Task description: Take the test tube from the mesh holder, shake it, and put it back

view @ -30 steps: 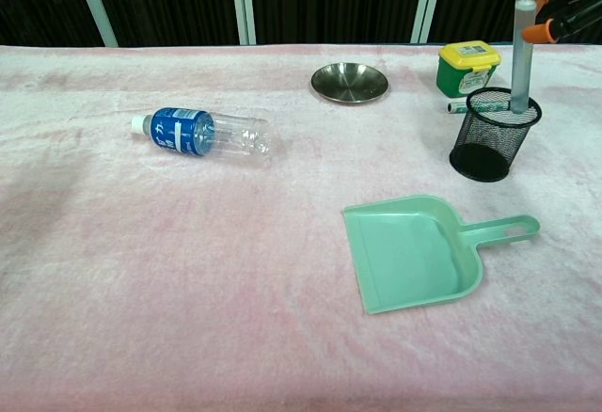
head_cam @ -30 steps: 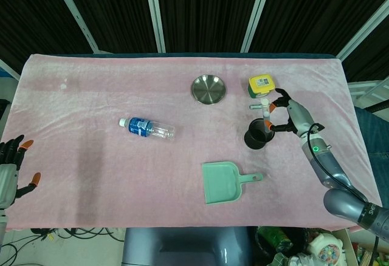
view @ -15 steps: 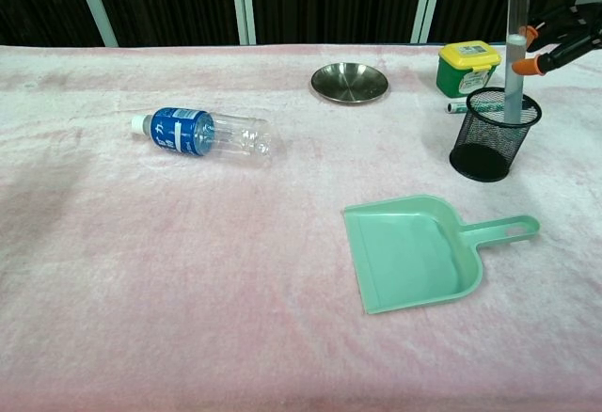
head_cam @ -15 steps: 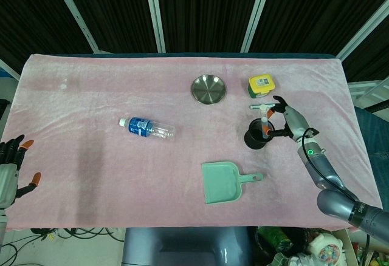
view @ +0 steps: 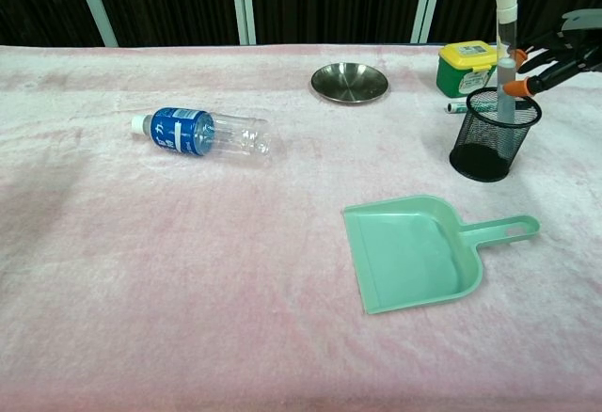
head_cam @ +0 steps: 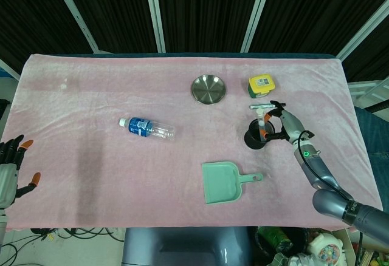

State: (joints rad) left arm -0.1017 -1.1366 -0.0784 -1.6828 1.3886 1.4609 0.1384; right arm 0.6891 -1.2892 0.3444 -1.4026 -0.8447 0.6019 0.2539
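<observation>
The right hand [view: 555,59] pinches the test tube [view: 505,59] upright — its bottom sits inside the mesh holder [view: 493,134], right of the table's [head_cam: 91,96] middle. The left hand [head_cam: 12,169] waits open, holding nothing.

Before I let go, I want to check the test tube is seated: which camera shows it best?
The chest view: the test tube stands side-on in the mesh holder, the right hand pinching it. The head view foreshortens it from above.

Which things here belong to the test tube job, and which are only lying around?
Belong to the job: test tube, mesh holder, right hand holding the tube.

Only lying around: water bottle, steel dish, green dustpan, yellow-lidded tub, pen.
</observation>
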